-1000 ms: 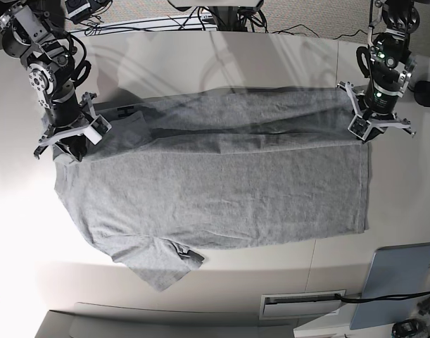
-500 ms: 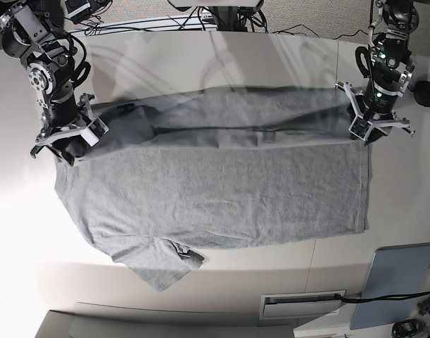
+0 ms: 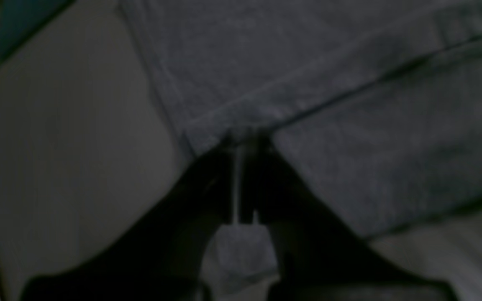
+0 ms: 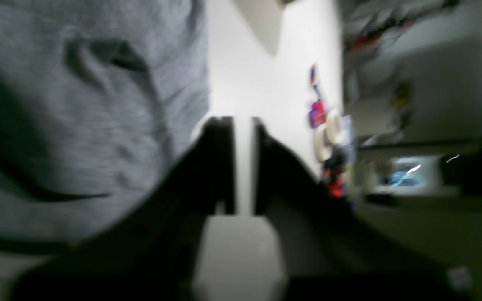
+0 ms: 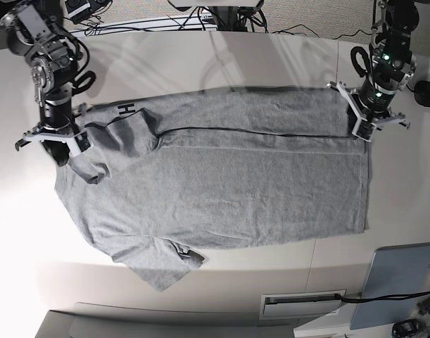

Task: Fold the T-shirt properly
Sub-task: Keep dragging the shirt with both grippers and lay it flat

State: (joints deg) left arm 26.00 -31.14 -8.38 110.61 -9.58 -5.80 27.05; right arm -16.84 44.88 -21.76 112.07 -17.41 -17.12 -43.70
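The grey T-shirt (image 5: pixel 222 183) lies flat across the table, its far edge folded over toward the middle, with black lettering (image 5: pixel 125 109) showing near its left end. One sleeve (image 5: pixel 162 271) sticks out at the front. My left gripper (image 5: pixel 361 132) (image 3: pixel 243 138) is shut, its tips right at the folded corner of the T-shirt (image 3: pixel 329 83); whether cloth is pinched is unclear. My right gripper (image 5: pixel 62 153) (image 4: pixel 243 123) is shut just off the shirt's left edge, with nothing between its fingers and the T-shirt (image 4: pixel 78 125) beside it.
A flat blue-grey panel (image 5: pixel 401 282) lies at the front right corner. A black object (image 5: pixel 429 93) sits at the right edge. Cables (image 5: pixel 200 21) run along the back of the white table (image 5: pixel 32 232). Small colourful items (image 4: pixel 320 113) lie on the table beyond the right gripper.
The shirt's folded far edge, blurred and lifted before, now lies flat with the lettering showing. The right gripper has moved left off the cloth. The left gripper has shifted slightly back.
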